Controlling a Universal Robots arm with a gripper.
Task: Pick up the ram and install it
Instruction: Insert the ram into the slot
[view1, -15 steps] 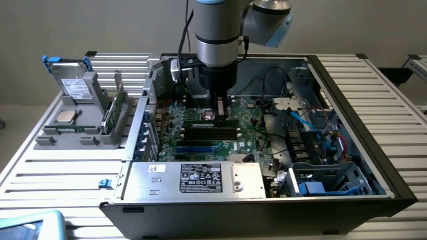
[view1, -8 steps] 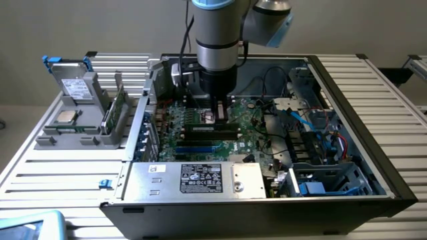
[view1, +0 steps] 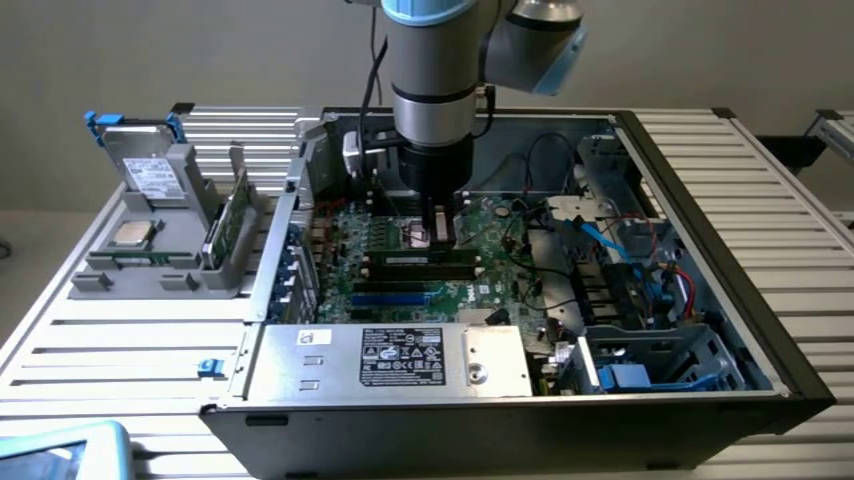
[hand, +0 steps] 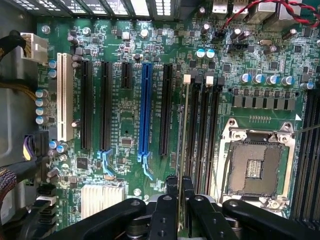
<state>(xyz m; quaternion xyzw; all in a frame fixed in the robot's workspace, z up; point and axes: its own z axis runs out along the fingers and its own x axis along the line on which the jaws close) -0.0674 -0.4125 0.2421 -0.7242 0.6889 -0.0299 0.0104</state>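
Closest to the wrist camera, the gripper (hand: 179, 182) is nearly closed: its two black fingers (hand: 171, 200) pinch the ram (hand: 183, 130) with no gap on either side. The ram appears edge-on there, a thin line running along the black memory slots (hand: 200, 130) just beside the open processor socket (hand: 257, 167). A blue expansion slot (hand: 145, 110) lies parallel, further from the socket on the green motherboard (hand: 125, 115). In the exterior view the arm (view1: 434, 90) reaches straight down into the open computer case (view1: 747, 300), and the gripper (view1: 434, 232) grips the ram (view1: 420, 259) at mid-length. The stick lies level, long edge down, at the slots; whether it is seated cannot be determined. A silver power supply (view1: 387, 355) occupies the near side of the case. Outside the case, on the exterior view's left, a grey holder (view1: 134, 275) on the slatted table (view1: 120, 350) carries a hard drive (view1: 154, 175), a processor chip (view1: 131, 233) and a second memory stick (view1: 227, 225) standing on edge.
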